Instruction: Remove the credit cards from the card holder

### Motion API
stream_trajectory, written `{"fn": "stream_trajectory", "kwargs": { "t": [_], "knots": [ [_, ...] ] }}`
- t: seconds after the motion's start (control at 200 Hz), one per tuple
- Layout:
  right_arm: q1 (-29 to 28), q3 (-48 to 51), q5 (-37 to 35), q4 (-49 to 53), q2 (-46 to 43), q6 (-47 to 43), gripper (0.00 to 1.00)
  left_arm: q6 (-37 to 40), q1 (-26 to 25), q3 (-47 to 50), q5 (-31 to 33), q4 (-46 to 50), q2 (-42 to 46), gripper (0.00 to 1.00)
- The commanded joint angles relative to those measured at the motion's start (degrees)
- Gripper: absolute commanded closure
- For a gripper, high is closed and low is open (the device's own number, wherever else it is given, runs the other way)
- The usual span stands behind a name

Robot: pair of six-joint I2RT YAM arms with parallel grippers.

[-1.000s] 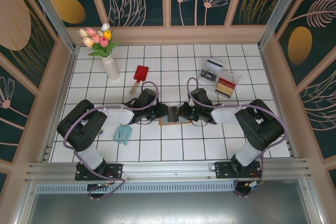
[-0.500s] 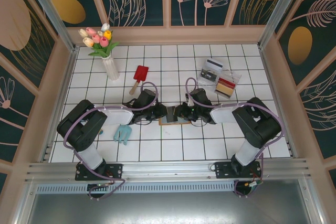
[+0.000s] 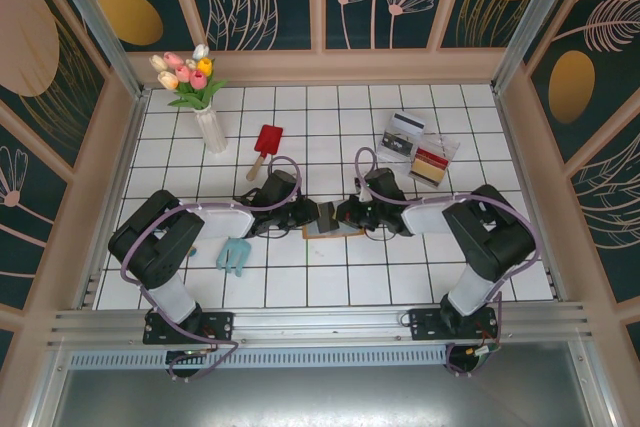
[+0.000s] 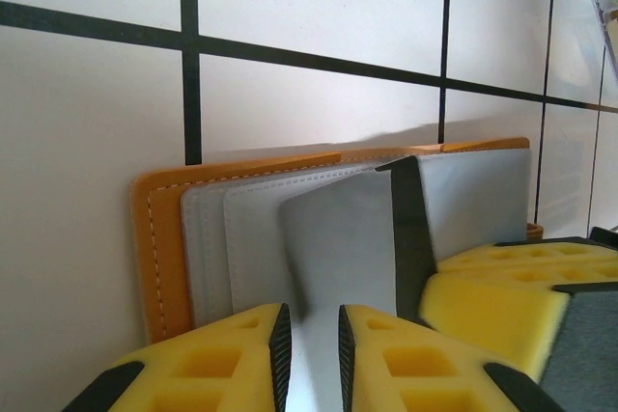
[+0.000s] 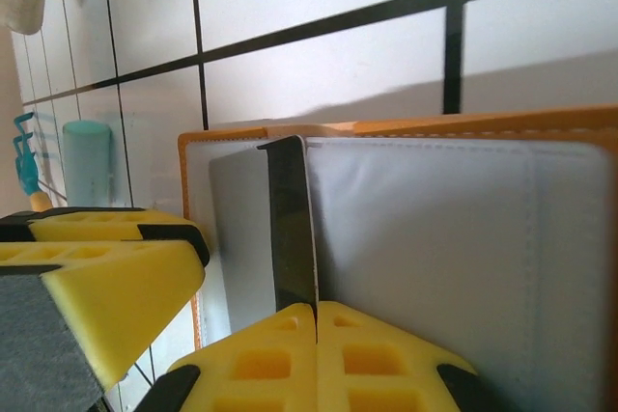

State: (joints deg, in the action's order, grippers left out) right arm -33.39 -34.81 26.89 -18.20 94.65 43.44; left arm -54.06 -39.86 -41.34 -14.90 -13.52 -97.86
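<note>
While the orange-brown folding card holder (image 4: 153, 258) lies open on the tiled tabletop (image 4: 87, 113), our right tool (image 4: 309, 320) clamps a grey dark-striped credit card (image 4: 338, 238); our left tool (image 5: 317, 320) is slightly open.

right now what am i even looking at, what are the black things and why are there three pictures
The black things are two robot arms, the left arm and the right arm, bolted at the near edge of a tiled table. The wide picture comes from a camera above and behind them. The two close-ups come from cameras on their wrists, so the yellow fingers are each arm's own tool.

On the table are a vase of tulips, a red utensil, a teal item and a clear tray. Between the arms lies an open orange card holder.

The left tool is slightly open beside a grey card with a dark stripe. The right tool is shut, with its tips right at that stripe. It pinches the card.
</note>
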Motion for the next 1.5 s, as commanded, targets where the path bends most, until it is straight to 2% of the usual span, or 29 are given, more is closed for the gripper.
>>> {"fn": "stream_trajectory", "kwargs": {
  "t": [0.0,0.055,0.1,0.33,0.59,0.716,0.786,0.881,0.996,1.126,1.276,1.371,1.491],
  "knots": [
    [1.66,2.20,-4.34,5.34,-4.38,-2.65,0.97,0.59,-0.04,1.69,1.37,5.52,-0.99,0.74],
    [1.67,3.16,-5.95,6.50,-6.22,-3.91,0.99,0.79,-0.04,1.40,1.36,5.66,-0.84,0.73],
    [4.11,4.22,-6.18,6.68,-7.44,-4.65,1.00,0.95,-0.03,1.20,1.36,5.57,-0.68,0.73],
    [6.82,6.02,0.70,1.87,-11.92,-6.59,1.00,2.83,0.36,-2.69,-2.62,4.09,-0.73,0.66],
    [11.44,9.41,10.20,-10.19,-19.41,0.39,1.00,4.93,3.42,-7.44,-10.84,1.54,3.30,0.50],
    [14.21,8.83,14.87,-13.78,-20.97,2.97,1.00,1.33,4.81,-6.71,-20.21,-8.62,5.02,0.39],
    [15.55,7.31,18.28,-15.00,-21.16,4.87,1.00,-1.16,4.84,-7.56,-23.03,-12.39,5.64,0.35],
    [16.51,5.11,21.67,-17.22,-21.52,7.97,1.00,-3.21,4.80,-9.24,-25.31,-15.42,6.26,0.32],
    [16.85,2.91,23.05,-19.21,-21.70,11.77,1.00,-4.60,5.11,-11.75,-25.01,-15.23,6.30,0.31],
    [16.89,1.10,23.95,-22.99,-21.74,17.35,1.00,-10.42,5.14,-13.34,-23.81,-20.00,5.50,0.33],
    [16.87,-0.96,23.61,-23.17,-23.08,18.26,1.00,-10.84,5.44,-15.52,-22.16,-19.00,4.84,0.40],
    [16.86,-1.40,23.75,-23.28,-23.45,18.75,1.00,-13.35,5.58,-15.47,-23.95,-24.58,4.35,0.54],
    [16.88,-1.67,24.80,-23.19,-23.67,19.56,1.00,-14.95,5.63,-13.46,-24.52,-31.79,5.02,0.75]
  ]
}}
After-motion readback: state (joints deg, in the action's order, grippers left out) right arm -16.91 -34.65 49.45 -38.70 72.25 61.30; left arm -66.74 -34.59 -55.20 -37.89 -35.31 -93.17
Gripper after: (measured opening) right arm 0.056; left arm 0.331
